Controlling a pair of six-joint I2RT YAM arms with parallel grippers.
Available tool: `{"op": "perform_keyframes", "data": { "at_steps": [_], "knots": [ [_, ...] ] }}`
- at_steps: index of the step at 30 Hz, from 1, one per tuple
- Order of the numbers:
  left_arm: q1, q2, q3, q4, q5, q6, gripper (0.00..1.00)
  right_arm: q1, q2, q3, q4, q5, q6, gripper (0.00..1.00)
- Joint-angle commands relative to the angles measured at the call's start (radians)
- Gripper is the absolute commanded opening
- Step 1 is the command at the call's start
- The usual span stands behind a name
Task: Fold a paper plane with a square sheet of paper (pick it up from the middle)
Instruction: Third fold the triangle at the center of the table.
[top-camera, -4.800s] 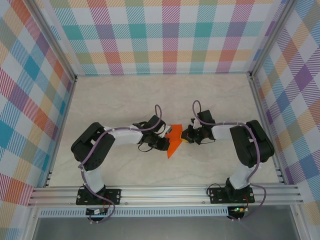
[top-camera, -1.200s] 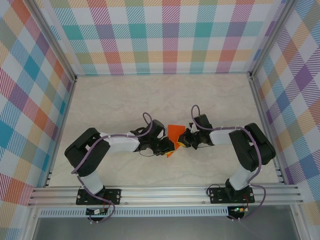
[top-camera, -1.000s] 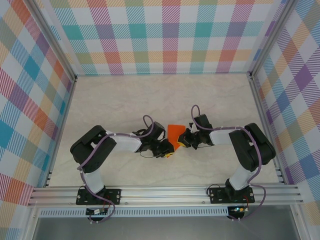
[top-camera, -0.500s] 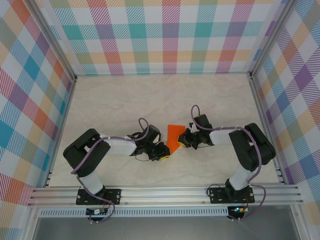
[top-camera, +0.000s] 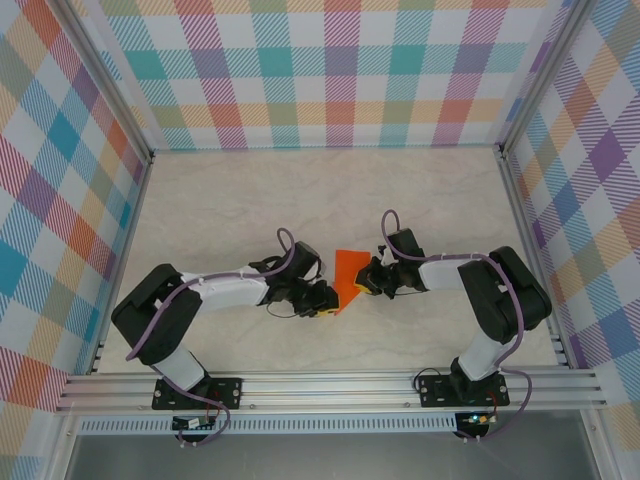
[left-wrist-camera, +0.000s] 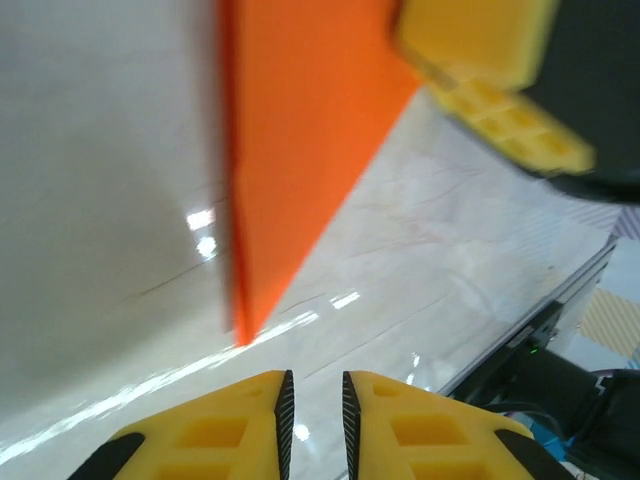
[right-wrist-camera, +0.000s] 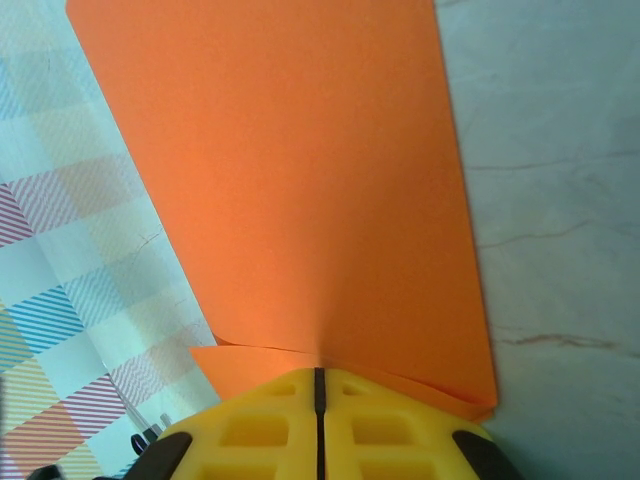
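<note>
Thin bright orange creased paper sheet (top-camera: 347, 270) over middle of pale marbled table (top-camera: 220, 210). Right gripper (top-camera: 372, 282) pinching its edge (pads pressed tight). Left gripper (top-camera: 328, 300) just beside pointed tip, fingers barely parted, empty.

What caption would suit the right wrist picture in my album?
The right gripper pinches the edge of the folded orange paper, marbled table beside it.

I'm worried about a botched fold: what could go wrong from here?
1. The right fingers pinch only an edge of the folded orange paper; a tug could slip or tear it.
2. The left fingers, barely apart and empty, sit near its pointed tip; a push could crumple it.
</note>
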Motion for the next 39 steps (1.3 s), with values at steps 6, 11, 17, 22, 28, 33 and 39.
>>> {"op": "perform_keyframes", "data": {
  "at_steps": [6, 11, 17, 22, 28, 33, 39],
  "knots": [
    [0.014, 0.145, 0.169, 0.027, -0.037, 0.037, 0.16, 0.000, 0.014, -0.009, -0.095, 0.065, 0.003, 0.08],
    [0.016, 0.215, 0.161, -0.015, -0.095, 0.057, 0.11, 0.000, 0.003, -0.002, -0.079, 0.049, 0.002, 0.08],
    [0.016, 0.226, 0.125, -0.041, -0.145, 0.084, 0.08, 0.000, -0.080, 0.010, -0.100, 0.044, -0.050, 0.08],
    [0.015, 0.229, 0.128, -0.071, -0.161, 0.109, 0.07, 0.006, -0.117, -0.017, -0.045, -0.029, -0.064, 0.08],
    [0.015, 0.231, 0.130, -0.072, -0.159, 0.111, 0.07, 0.034, -0.080, -0.029, -0.021, -0.050, -0.067, 0.06],
    [0.015, 0.237, 0.131, -0.082, -0.162, 0.113, 0.06, 0.045, -0.022, -0.026, -0.012, -0.050, -0.067, 0.06],
    [0.015, 0.246, 0.129, -0.104, -0.172, 0.132, 0.05, 0.025, 0.002, -0.032, -0.038, 0.065, -0.088, 0.06]
  ]
}}
